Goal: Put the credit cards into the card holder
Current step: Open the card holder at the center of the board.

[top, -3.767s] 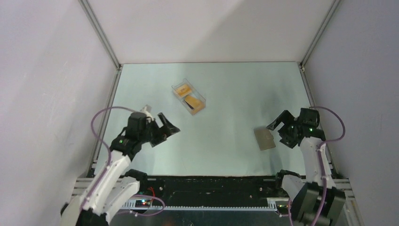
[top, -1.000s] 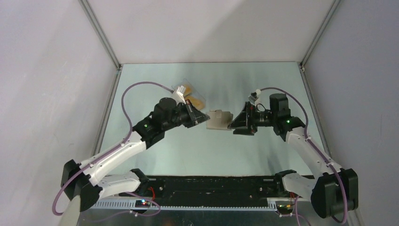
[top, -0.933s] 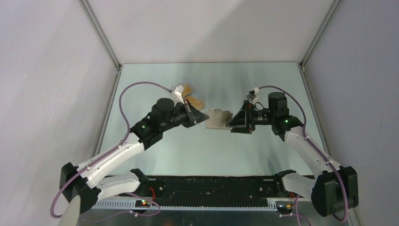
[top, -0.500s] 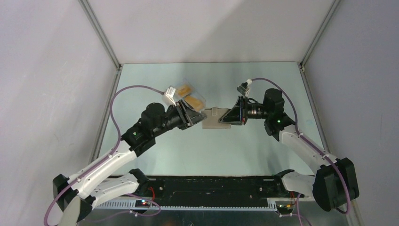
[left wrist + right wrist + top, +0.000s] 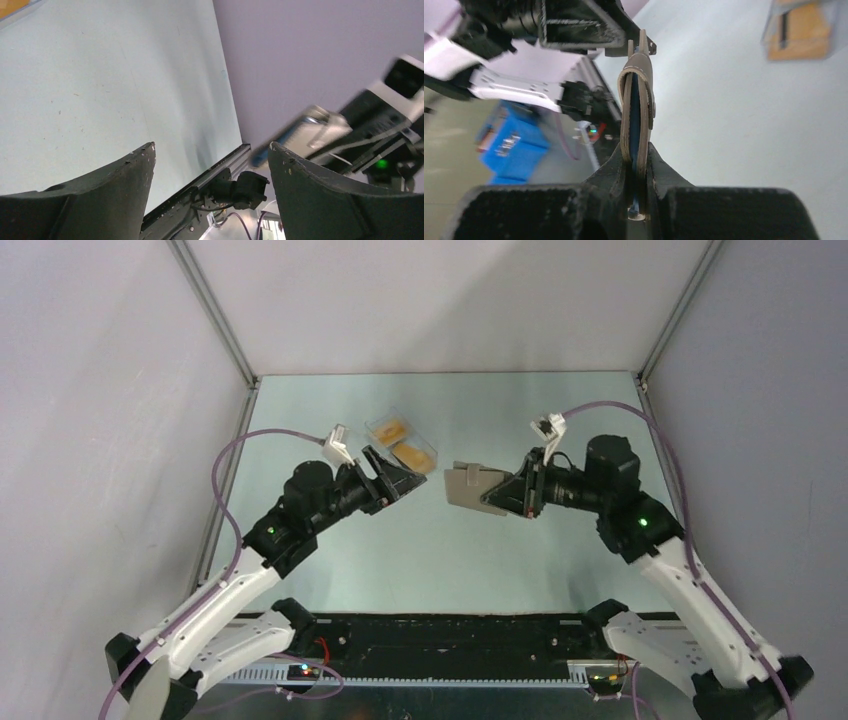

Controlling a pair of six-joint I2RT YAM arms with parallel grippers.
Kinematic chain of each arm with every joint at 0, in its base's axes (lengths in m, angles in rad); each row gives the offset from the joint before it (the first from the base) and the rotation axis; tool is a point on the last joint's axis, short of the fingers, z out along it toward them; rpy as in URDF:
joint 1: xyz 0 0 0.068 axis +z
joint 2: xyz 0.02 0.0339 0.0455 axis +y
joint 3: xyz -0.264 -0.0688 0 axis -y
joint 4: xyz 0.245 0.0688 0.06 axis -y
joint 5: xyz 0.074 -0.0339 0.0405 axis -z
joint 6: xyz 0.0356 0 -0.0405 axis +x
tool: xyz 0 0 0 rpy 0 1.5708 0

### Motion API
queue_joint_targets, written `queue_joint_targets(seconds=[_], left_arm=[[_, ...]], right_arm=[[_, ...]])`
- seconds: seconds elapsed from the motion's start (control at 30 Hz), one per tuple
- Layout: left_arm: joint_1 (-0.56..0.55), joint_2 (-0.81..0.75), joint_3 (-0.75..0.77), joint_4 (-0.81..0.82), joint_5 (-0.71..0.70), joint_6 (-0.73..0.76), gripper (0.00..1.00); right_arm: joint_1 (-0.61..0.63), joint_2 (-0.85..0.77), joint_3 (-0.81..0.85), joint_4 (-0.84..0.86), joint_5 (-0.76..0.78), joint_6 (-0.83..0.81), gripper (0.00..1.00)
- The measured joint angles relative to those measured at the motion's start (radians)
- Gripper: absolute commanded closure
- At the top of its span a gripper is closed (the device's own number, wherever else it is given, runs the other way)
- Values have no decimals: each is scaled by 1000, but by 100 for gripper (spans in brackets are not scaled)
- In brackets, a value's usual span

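Grey-taupe leather sits at the middle of the top view: the card holder (image 5: 465, 485) is carried above the bench (image 5: 560, 420), clamped at its 3 o'clock end by the right pincer (image 5: 497, 497) and jutting toward 9 o'clock. The left pincer (image 5: 400, 478) faces it across a small gap, its fingers apart and empty. The credit cards (image 5: 410, 453) lie in a clear box (image 5: 428, 448) at about 11 o'clock on the bench. The box's long axis runs from 10 to 4 o'clock. The cards are just beyond the left pincer at its 12 o'clock, and well across from the right pincer at its 10 o'clock, so the left arm looks the nearer one for fetching a card. In the left wrist view, the two dark fingers (image 5: 125, 180) of the left pincer (image 5: 211, 150) stand wide with the bench's dark front edge and some wall showing between them. A sliver of orange shows at the 11 o'clock corner, and the right arm (image 5: 350, 125) is a blur at 3 o'clock. In the right wrist view, the card holder (image 5: 636, 100) is seen edge-on and upright. It is folded, with its bend away from the camera, and the right pincer (image 5: 636, 150) pinches its lower end. The credit cards (image 5: 801, 35) show at 1 o'clock in their box, and the left arm (image 5: 549, 25) is at 11 o'clock.
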Motion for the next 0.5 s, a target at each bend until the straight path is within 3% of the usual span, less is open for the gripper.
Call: queue_joint_targets(seconds=[0.17, 0.5], left_arm=[[23, 2, 1, -17, 42, 10, 14], [34, 74, 84, -25, 236, -18, 16]], right_arm=[[48, -149, 27, -139, 164, -342, 100], [140, -323, -98, -136, 372, -844, 100]])
